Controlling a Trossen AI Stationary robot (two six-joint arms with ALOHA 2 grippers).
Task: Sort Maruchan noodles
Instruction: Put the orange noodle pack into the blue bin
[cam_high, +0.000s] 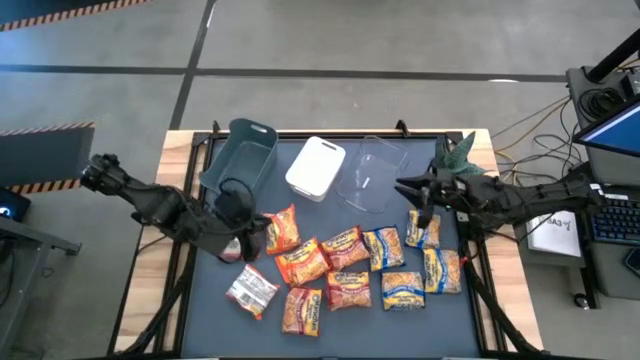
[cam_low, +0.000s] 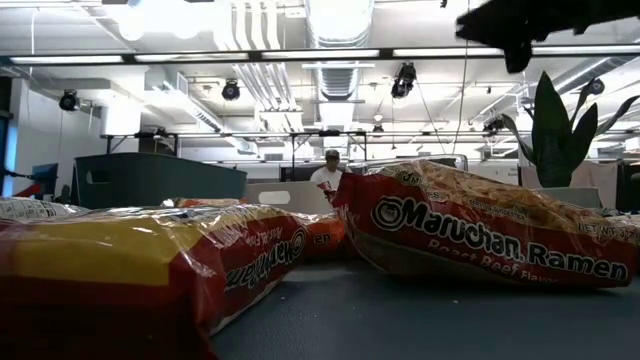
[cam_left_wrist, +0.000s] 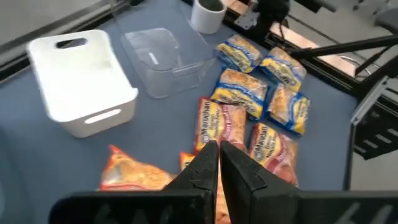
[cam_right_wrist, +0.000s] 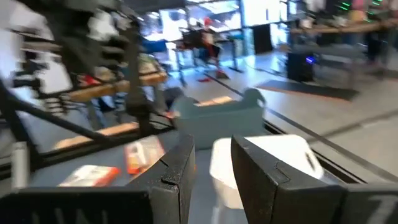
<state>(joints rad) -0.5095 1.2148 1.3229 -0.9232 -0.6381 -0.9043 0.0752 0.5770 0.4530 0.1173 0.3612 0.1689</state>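
Dark table mat (cam_high: 460, 310), noodle packets (cam_high: 345, 265) scattered across its near half; left gripper (cam_left_wrist: 219, 163) fingers together above orange ones; right gripper (cam_right_wrist: 211, 171) slightly apart, empty, near clear bin (cam_high: 372, 172).

About a dozen Maruchan noodles (cam_high: 345, 268) packets, orange-red, blue-and-yellow and whitish-silver, lie flat, clustered mid-table.

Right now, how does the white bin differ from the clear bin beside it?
The white bin is opaque with solid walls, while the clear bin is see-through, the dark table showing through it. The white bin sits in the middle of the row, next to the grey-green bin; the clear bin is the end one on the right arm's side. Both are open-topped, rectangular and hold no packets.
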